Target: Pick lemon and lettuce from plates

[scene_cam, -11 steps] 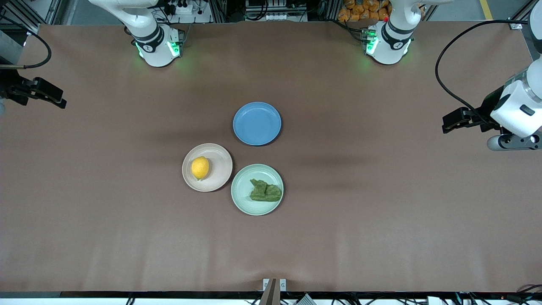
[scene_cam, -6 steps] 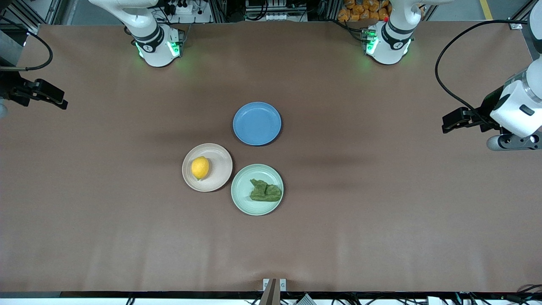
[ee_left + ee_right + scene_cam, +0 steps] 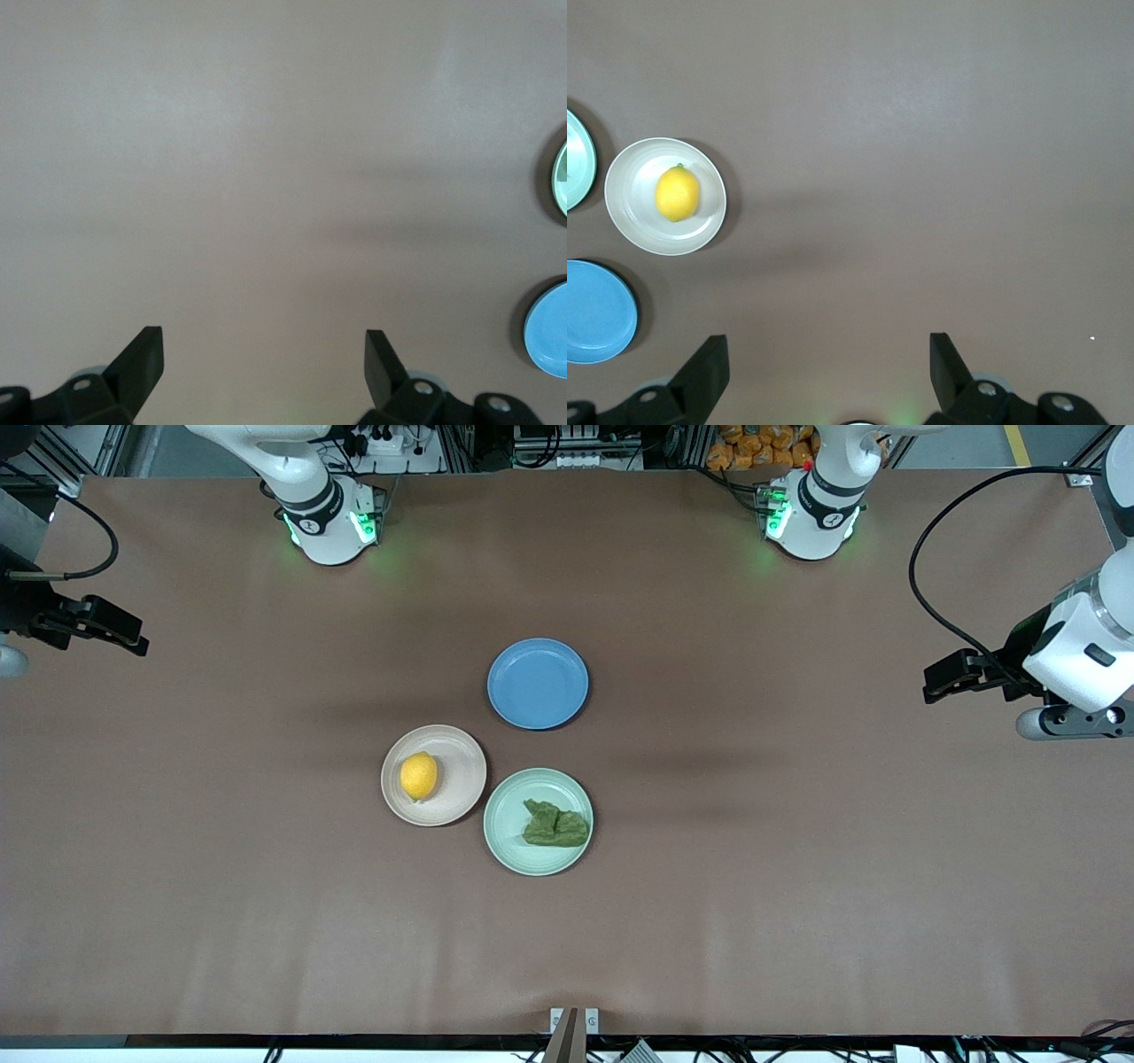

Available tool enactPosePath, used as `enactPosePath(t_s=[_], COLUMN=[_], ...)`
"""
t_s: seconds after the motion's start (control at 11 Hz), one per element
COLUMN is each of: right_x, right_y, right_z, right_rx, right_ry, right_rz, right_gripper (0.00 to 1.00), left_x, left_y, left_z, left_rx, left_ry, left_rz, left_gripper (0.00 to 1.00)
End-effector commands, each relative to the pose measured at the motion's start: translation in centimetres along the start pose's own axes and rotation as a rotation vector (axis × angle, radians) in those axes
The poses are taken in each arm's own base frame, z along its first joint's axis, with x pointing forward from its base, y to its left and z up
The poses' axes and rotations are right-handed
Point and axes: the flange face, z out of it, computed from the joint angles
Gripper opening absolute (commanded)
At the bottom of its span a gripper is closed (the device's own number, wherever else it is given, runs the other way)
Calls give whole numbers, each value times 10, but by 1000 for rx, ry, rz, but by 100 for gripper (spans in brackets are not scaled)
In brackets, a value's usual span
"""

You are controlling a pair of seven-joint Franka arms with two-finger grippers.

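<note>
The yellow lemon (image 3: 418, 776) lies on the beige-pink plate (image 3: 461, 755). The dark green lettuce (image 3: 555, 825) lies on the mint green plate (image 3: 507, 824) beside it. My right gripper (image 3: 135, 640) is open and empty over bare table at the right arm's end. Its wrist view (image 3: 828, 354) shows the lemon (image 3: 678, 193) on its plate (image 3: 633, 221) some way off. My left gripper (image 3: 932, 682) is open and empty over bare table at the left arm's end. Its wrist view (image 3: 263, 350) shows the mint plate's rim (image 3: 561, 177) and part of the blue plate.
An empty blue plate (image 3: 538, 683) sits farther from the front camera than the two other plates; it also shows in the right wrist view (image 3: 598, 312) and the left wrist view (image 3: 549, 329). Brown table (image 3: 797, 886) surrounds the plates.
My right gripper has barely moved. My left gripper has not moved. The plates, lemon and lettuce have not moved.
</note>
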Motion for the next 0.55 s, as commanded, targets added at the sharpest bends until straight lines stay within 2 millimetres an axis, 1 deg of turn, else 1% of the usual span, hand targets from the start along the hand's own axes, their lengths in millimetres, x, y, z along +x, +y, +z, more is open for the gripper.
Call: enactPosePath(t_s=[0.0, 0.09, 0.18, 0.36, 0.45], right_x=[5, 10, 16, 30, 36], right_y=[-7, -11, -15, -20, -26], right_z=[13, 23, 33, 55, 68], right_rx=[49, 71, 70, 78, 77], right_ry=[-15, -37, -55, -82, -79], right_rz=[-11, -14, -18, -23, -31], right_gripper=[100, 100, 100, 100, 100], left_x=[-1, -2, 0, 4, 3], left_y=[17, 26, 34, 58, 70], left_z=[7, 9, 16, 33, 37], left_rx=[31, 32, 34, 43, 39], left_ry=[-13, -16, -28, -50, -54], left_rz=[37, 49, 60, 33, 42], left_gripper=[100, 100, 100, 100, 100])
